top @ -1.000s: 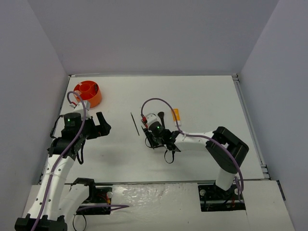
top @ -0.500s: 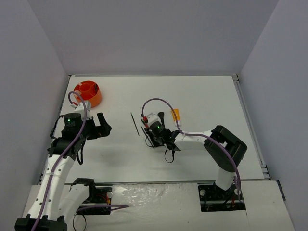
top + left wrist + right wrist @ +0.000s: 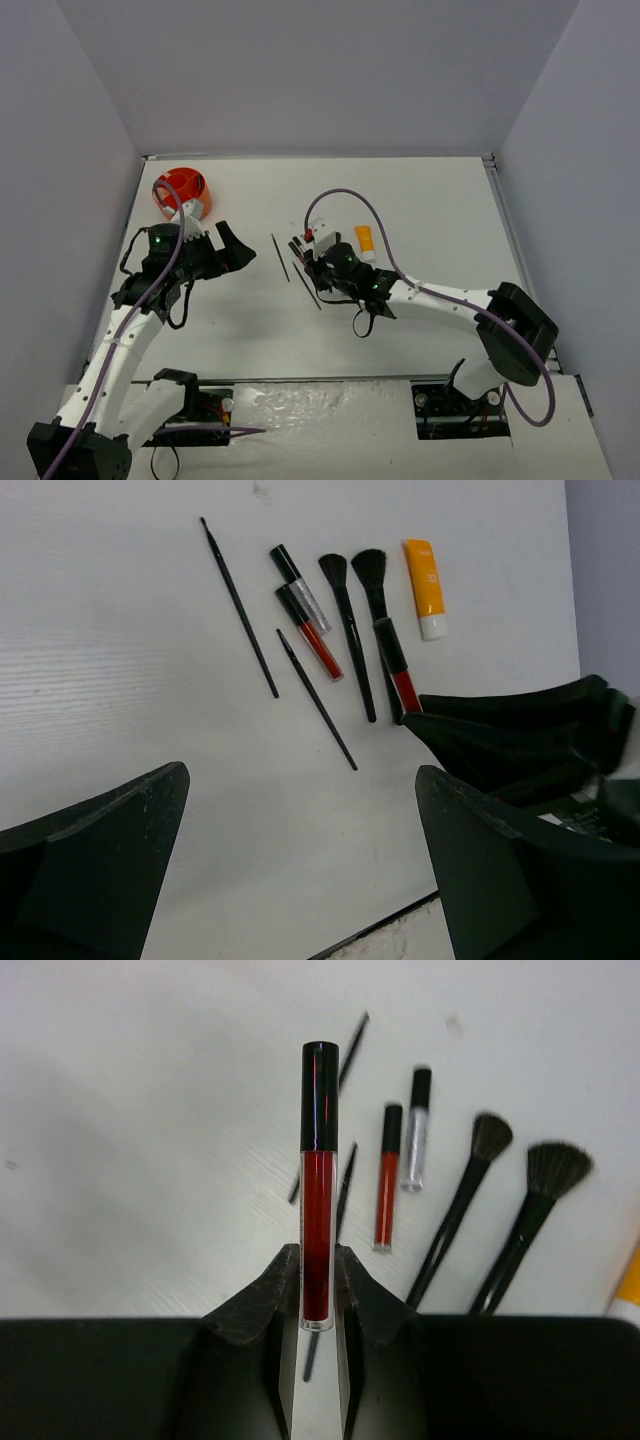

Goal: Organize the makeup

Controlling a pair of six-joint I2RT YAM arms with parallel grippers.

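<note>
Gripping a red gloss tube (image 3: 319,1220), right pincer (image 3: 318,1260) hangs near 2 brushes (image 3: 455,1210); left pincer (image 3: 300,780) gapes wide.

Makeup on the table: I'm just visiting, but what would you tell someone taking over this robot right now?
Right end effector: shut on a red gloss tube.
Left end effector: open, empty.
On the table, side by side: two brushes, two thin black pencils, two small tubes, an orange-white tube.
Done: a dark item seen in the orange holder.
Left: place the held tube, then the rest.
</note>
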